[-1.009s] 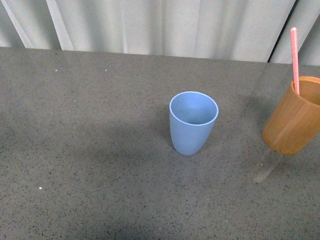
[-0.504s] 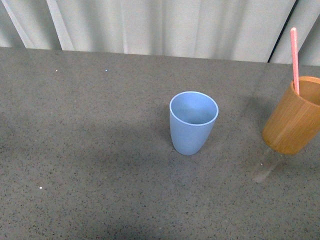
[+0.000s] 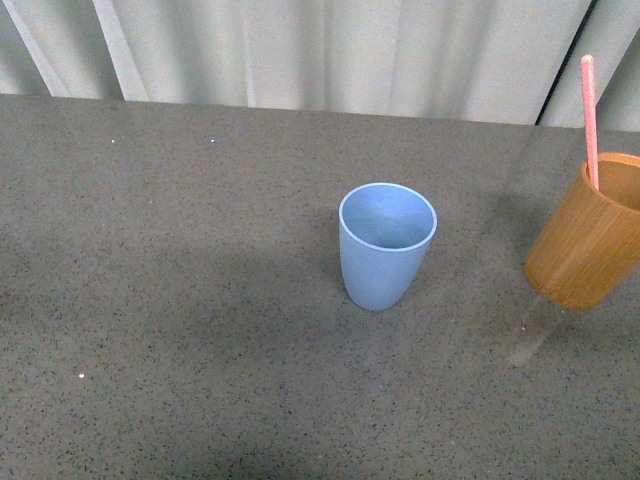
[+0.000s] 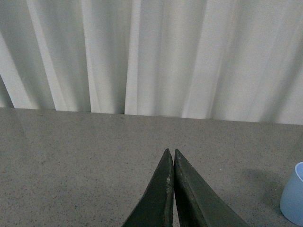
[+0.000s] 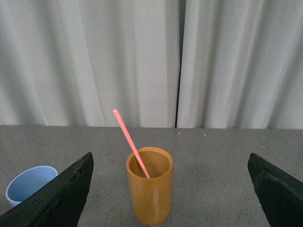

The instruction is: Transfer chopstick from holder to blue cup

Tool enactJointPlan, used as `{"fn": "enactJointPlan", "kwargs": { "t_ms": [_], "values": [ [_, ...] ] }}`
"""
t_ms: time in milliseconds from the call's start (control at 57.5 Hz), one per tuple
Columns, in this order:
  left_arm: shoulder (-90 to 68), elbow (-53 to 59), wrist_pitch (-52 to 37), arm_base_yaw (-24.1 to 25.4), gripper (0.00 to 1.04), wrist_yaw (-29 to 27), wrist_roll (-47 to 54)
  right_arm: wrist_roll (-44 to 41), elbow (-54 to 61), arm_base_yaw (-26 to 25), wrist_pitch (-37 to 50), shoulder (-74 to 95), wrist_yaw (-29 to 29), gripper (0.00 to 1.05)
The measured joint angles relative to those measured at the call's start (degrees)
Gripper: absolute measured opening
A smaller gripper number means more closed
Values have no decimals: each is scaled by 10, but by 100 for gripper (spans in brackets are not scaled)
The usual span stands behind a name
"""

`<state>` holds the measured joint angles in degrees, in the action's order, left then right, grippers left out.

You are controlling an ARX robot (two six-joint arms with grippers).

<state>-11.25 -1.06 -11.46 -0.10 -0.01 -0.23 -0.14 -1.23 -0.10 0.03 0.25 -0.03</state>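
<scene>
At the left of the front view stretched the speckled grey table, with a pale pleated curtain hanging along its far edge. Near the middle of the table the blue cup stood upright, its mouth facing up and its body tapering to a narrower base. Well apart from it, at the right edge of the view, stood the holder, orange-brown and partly cut off by the frame. The chopstick stood inside the holder, close to the rim, and rose almost vertically well above it.

In the left wrist view, the left gripper had its two dark fingers pressed together tip to tip, with nothing between them. It hung over the table and pointed toward the curtain. A sliver of the blue cup showed at the border of that view, apart from the fingers.

In the right wrist view, the right gripper was spread wide and held nothing, with its dark fingers at opposite sides of the picture. The holder stood upright on the table beyond them, in line with the gap and clear of both fingers. The chopstick leaned in it, lower end down inside, upper end tilted toward the side where the blue cup stood.
</scene>
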Motion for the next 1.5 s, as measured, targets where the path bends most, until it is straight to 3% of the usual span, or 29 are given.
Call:
{"fn": "enactJointPlan", "kwargs": {
  "t_ms": [122, 209, 487, 1026, 1061, 1113, 1183, 1339, 1496],
  "values": [
    [27, 0, 28, 0, 4, 0, 0, 0, 0, 0, 0, 0, 0, 95],
    [90, 0, 108, 0, 4, 0, 0, 0, 0, 0, 0, 0, 0, 95],
    [110, 0, 114, 0, 5, 0, 0, 0, 0, 0, 0, 0, 0, 95],
    [111, 0, 114, 0, 99, 0, 0, 0, 0, 0, 0, 0, 0, 95],
    [111, 0, 114, 0, 99, 0, 0, 0, -1, 1, -1, 1, 5, 95],
    [111, 0, 114, 0, 98, 0, 0, 63, -67, 39, -161, 102, 162, 95],
    [111, 0, 114, 0, 98, 1, 0, 78, -106, 27, -235, 206, 238, 95],
    [111, 0, 114, 0, 98, 0, 0, 40, -117, -53, -140, 362, 187, 95],
    [111, 0, 114, 0, 98, 0, 0, -19, -150, -73, -27, 489, 120, 95]
  ]
}}
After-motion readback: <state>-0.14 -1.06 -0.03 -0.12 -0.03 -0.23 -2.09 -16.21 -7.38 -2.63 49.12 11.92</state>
